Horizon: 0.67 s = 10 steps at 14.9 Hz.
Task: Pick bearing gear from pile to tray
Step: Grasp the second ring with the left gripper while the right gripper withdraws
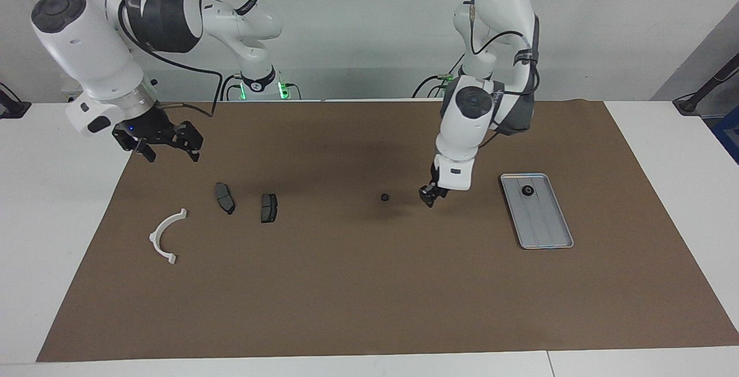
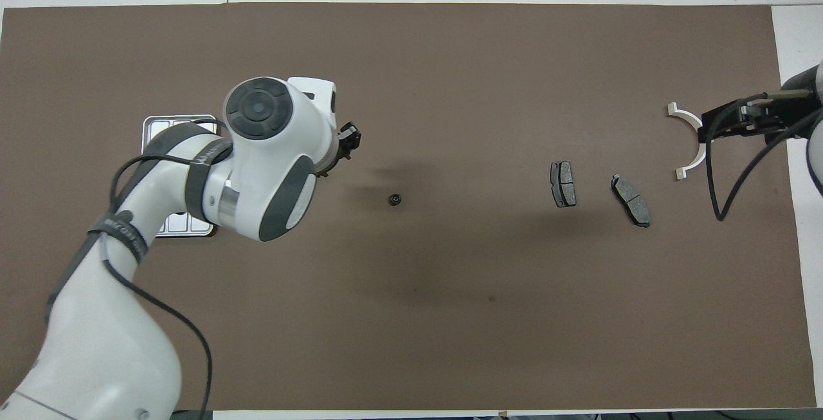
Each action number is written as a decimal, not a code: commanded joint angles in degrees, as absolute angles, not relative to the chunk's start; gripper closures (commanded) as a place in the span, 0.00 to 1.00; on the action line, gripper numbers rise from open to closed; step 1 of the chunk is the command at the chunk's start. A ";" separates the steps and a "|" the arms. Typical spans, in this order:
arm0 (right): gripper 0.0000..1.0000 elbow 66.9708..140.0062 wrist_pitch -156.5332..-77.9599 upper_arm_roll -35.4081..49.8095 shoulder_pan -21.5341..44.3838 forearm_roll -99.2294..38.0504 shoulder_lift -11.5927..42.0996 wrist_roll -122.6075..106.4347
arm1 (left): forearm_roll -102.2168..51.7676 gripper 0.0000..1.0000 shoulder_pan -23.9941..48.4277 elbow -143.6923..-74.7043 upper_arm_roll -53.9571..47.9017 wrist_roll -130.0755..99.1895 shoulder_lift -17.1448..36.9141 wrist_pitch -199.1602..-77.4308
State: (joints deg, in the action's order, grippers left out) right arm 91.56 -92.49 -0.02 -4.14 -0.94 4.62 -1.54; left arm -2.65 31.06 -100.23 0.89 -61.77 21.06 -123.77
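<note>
One small black bearing gear (image 1: 384, 197) (image 2: 396, 199) lies alone on the brown mat mid-table. My left gripper (image 1: 429, 198) (image 2: 351, 139) hangs low over the mat between that gear and the tray (image 1: 545, 227), holding nothing that I can see. A second black gear (image 1: 526, 190) rests in the tray at its end nearer the robots. In the overhead view the left arm hides most of the tray (image 2: 168, 123). My right gripper (image 1: 166, 147) (image 2: 720, 125) is raised and open, with nothing in it, over the mat's edge at the right arm's end.
Two dark brake pads (image 1: 224, 198) (image 1: 268, 208) lie side by side toward the right arm's end. A white half-ring bracket (image 1: 164, 237) (image 2: 683, 114) lies farther from the robots than the pads.
</note>
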 commanded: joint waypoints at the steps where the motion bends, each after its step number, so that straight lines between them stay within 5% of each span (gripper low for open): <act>1: 0.00 92.64 -86.85 0.26 -5.71 -1.05 0.89 -2.55 | -2.55 0.46 34.80 -92.46 2.29 -65.74 28.12 -121.72; 10: 0.00 91.85 -87.36 -0.79 -6.15 -0.97 -5.71 -2.20 | -1.58 0.46 39.28 -100.28 2.20 -68.64 26.28 -125.59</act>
